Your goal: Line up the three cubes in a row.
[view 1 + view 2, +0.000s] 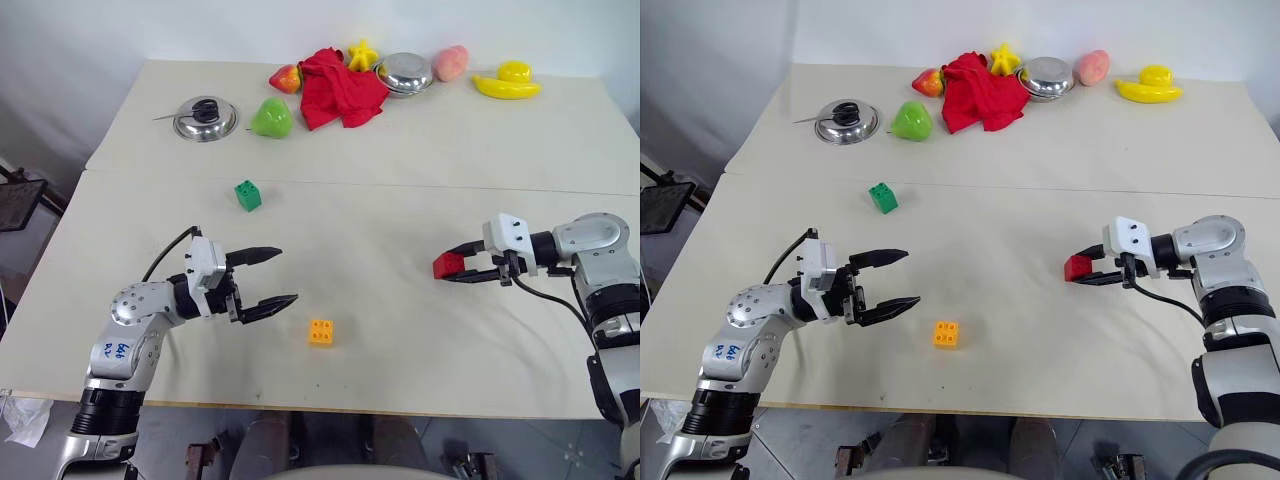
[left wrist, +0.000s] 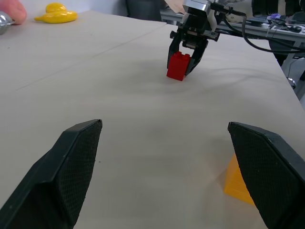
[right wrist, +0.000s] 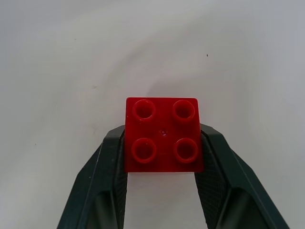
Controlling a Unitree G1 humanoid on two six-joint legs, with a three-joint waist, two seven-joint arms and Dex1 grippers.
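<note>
Right claw (image 3: 162, 183) pinching red cube (image 3: 163, 134); left claw (image 1: 271, 277) spread wide, empty.

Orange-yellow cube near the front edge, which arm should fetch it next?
Probably the left: its pincer is open beside the orange-yellow cube, while the right pincer grips the red cube.

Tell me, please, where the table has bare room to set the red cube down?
Bare table lies between the green cube, the orange-yellow cube and the red cube in the right gripper. The open left gripper borders that patch. The far edge is crowded around the red cloth.
</note>
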